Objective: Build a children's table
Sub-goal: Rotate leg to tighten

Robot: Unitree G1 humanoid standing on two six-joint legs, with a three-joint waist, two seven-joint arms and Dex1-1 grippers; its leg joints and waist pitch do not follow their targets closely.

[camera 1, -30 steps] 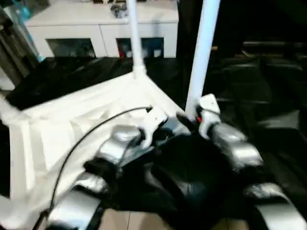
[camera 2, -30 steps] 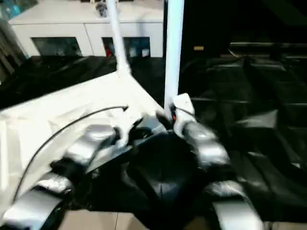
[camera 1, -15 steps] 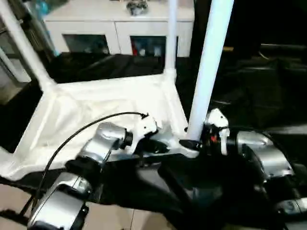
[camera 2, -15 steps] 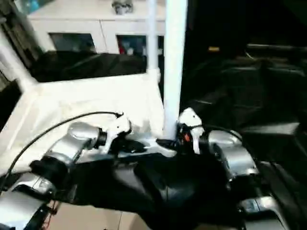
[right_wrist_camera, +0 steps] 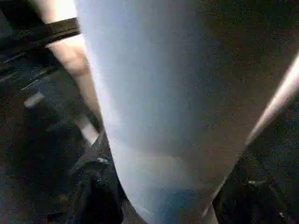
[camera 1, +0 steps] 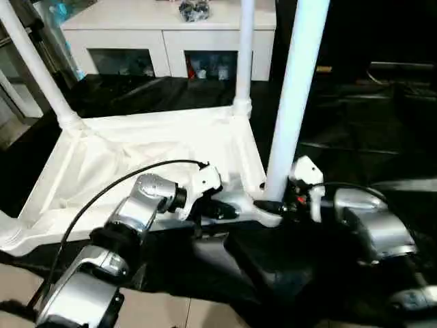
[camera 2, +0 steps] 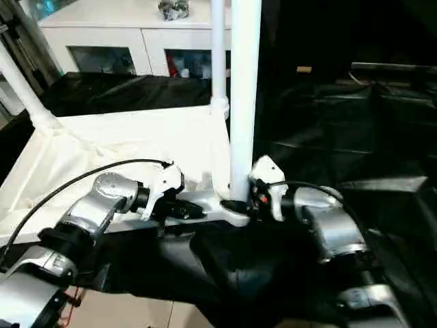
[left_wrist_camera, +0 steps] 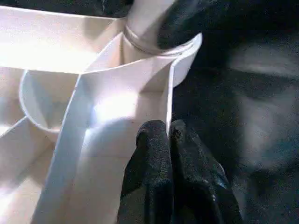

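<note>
White plastic tabletop (camera 1: 143, 147) (upside down) holds four legs; left gripper (left_wrist_camera: 169, 140) pinches its rim, right gripper (camera 1: 273, 205) unclear.

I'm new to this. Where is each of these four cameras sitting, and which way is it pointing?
Left eye and right eye views: side by side on the head, looking forward and down over both silver forearms at the upturned tabletop and its near leg.
Left wrist view: on the left wrist, looking along the left gripper, jaws pinched on the tabletop's rim.
Right wrist view: on the right wrist, pressed close to that leg.
Shared: both wrist views meet at the near corner socket.
</note>
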